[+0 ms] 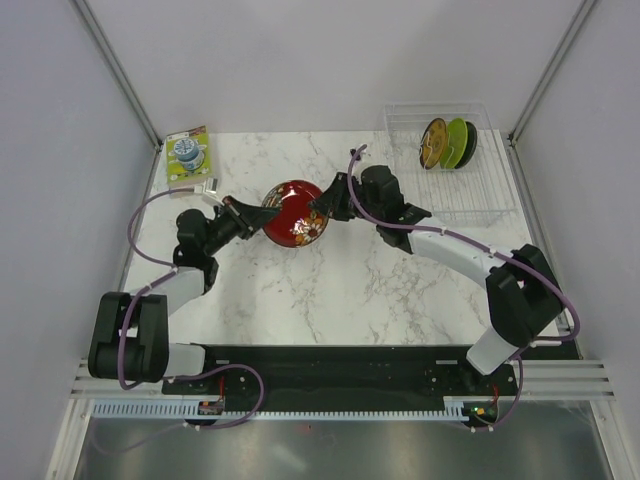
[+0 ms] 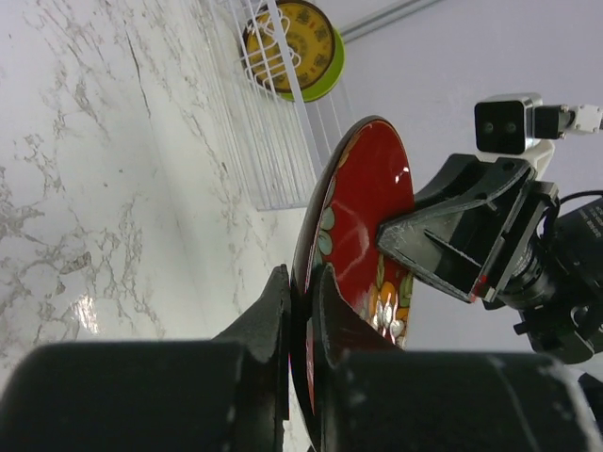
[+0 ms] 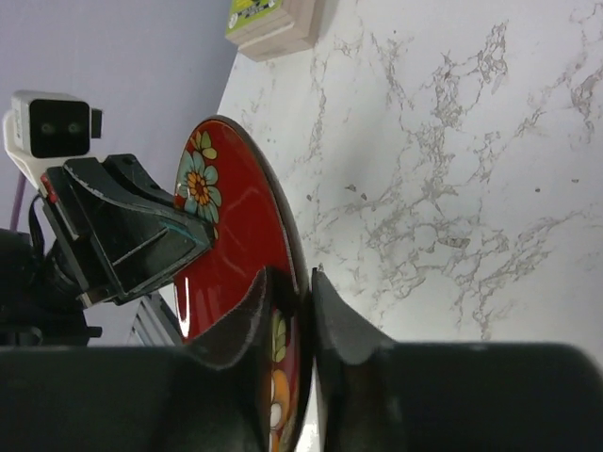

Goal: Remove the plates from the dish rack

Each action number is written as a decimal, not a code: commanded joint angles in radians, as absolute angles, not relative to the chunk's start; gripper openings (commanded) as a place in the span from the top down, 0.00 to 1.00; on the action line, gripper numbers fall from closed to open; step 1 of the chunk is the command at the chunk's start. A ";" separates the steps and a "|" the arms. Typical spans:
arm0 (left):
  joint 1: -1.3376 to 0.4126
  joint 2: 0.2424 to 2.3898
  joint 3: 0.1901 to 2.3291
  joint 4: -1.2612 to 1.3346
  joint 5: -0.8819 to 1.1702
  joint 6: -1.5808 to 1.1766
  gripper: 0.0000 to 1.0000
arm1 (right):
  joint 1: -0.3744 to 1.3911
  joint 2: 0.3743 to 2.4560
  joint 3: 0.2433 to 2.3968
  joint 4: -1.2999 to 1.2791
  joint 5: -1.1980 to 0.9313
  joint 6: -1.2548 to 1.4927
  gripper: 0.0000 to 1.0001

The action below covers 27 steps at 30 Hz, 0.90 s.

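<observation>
Above the middle of the table, a glossy red plate with flowers (image 1: 295,213) (image 2: 363,202) (image 3: 236,235) is held face up between both arms. My left gripper (image 1: 262,212) (image 2: 303,278) is shut on its left rim. From the right, my right gripper (image 1: 322,205) (image 3: 292,275) is letting go of the opposite rim. The clear dish rack (image 1: 480,190) (image 2: 273,141) stands at the back right. In its far end stand a gold plate with a dark pattern (image 1: 433,143) (image 2: 287,42), a lime green plate (image 1: 457,143) (image 2: 332,71) and a dark one (image 1: 470,140) behind them.
A flat box with a blue-white picture (image 1: 187,152) (image 3: 273,19) lies at the back left corner of the marble table (image 1: 330,280). Grey walls close in the table on both sides and at the back.
</observation>
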State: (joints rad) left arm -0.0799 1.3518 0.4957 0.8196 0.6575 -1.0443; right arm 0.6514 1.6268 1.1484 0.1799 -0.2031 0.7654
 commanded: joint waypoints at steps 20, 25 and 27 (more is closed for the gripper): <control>0.163 1.384 0.426 0.469 0.558 -0.704 0.98 | 0.356 1.405 1.224 -0.144 -0.006 0.456 0.27; 0.167 1.445 0.428 0.472 0.512 -0.672 0.98 | 0.313 1.425 1.291 -0.190 0.018 0.407 0.26; 0.167 1.457 0.436 0.466 0.491 -0.647 0.98 | 0.290 1.431 1.316 -0.209 0.018 0.396 0.26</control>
State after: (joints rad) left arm 0.1616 1.4410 0.4194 0.4240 0.5213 -0.7143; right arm 0.3206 1.4223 1.2320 -0.1699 -0.0132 0.4522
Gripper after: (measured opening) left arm 0.085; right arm 0.738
